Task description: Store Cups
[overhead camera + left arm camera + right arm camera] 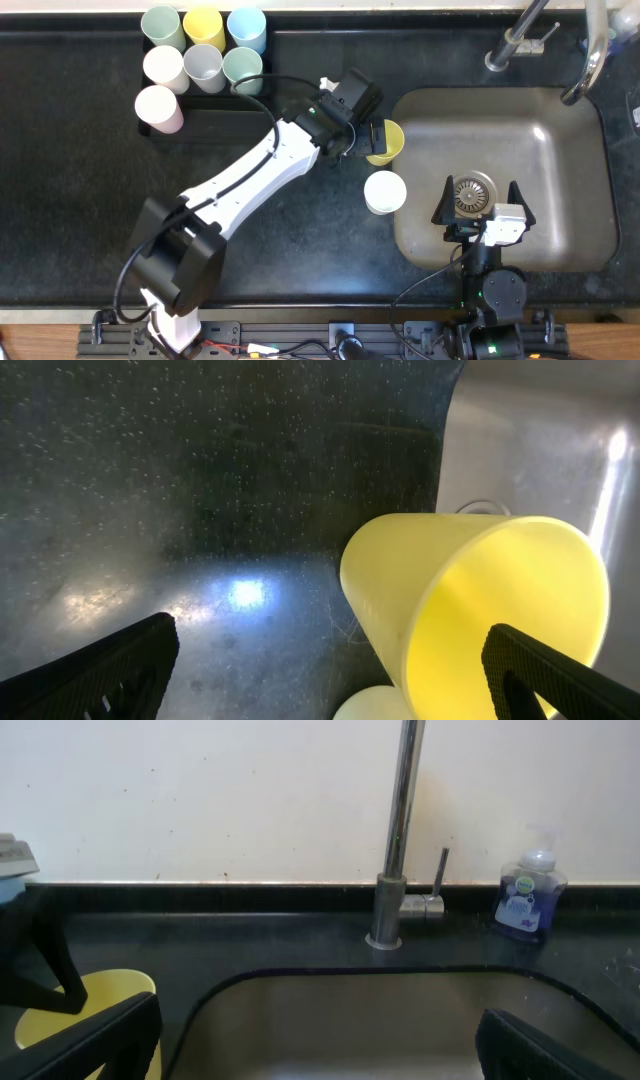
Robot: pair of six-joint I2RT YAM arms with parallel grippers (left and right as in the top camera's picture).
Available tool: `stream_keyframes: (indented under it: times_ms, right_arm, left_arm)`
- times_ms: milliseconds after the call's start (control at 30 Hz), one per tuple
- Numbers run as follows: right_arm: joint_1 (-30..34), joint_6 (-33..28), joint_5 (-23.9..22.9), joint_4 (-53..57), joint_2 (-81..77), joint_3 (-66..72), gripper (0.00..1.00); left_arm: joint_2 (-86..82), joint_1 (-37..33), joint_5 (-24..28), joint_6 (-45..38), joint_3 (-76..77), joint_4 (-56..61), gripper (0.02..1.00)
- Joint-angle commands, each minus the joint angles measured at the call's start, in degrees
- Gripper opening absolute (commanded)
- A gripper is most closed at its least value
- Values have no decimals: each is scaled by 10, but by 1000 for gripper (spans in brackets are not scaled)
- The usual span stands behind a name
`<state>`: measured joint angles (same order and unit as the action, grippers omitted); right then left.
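The left pincer is spread wide at the left rim of the sink. The yellow cup sits tilted between its fingers, close to one and well apart from the other, so nothing is pinched yet. I judge that it is lining up a grasp. A white cup lies at 6 o'clock from the yellow one. The tray of stored cups is toward 10 o'clock on the worktop. The right pincer, also spread, hangs over the drain, out of the way.
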<state>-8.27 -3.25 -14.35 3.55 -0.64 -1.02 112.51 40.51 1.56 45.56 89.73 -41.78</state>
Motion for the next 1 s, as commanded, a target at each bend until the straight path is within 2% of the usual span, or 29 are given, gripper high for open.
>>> stream_keyframes:
  times_ms: [33, 100, 133, 167, 200, 233, 267, 367, 533, 667, 833, 1000]
  right_arm:
    - [2, -2, -1, -4, 4, 7, 998]
    - [2, -2, -1, -4, 4, 7, 996]
    - [2, -2, -1, -4, 4, 7, 993]
    - [2, -2, -1, -4, 4, 7, 998]
    - [2, -2, -1, -4, 4, 7, 998]
    - [2, -2, -1, -4, 4, 7, 998]
    - [2, -2, -1, -4, 4, 7, 996]
    - [2, -2, -1, -4, 4, 7, 998]
    - [2, -2, -1, -4, 4, 7, 998]
    - [2, -2, -1, -4, 4, 7, 998]
    - [2, -2, -1, -4, 4, 7, 998]
    - [2, -2, -1, -4, 4, 7, 996]
  left_arm:
    - [18, 2, 11, 12, 11, 4, 1000]
    - [19, 1, 11, 12, 12, 4, 980]
    - [19, 1, 11, 12, 12, 4, 928]
    - [19, 1, 11, 12, 11, 6, 798]
    - [19, 1, 11, 12, 12, 8, 507]
    - [19, 1, 10, 12, 12, 10, 292]
    - [19, 0, 9, 12, 12, 12, 163]
    - [19, 0, 9, 12, 12, 23, 36]
    - [9, -10, -25, 10, 51, 10, 36]
    - [-29, -47, -49, 10, 80, -36, 36]
    - [-84, -156, -45, 55, 81, -141, 36]
    - [-94, -282, -21, 57, 81, -217, 36]
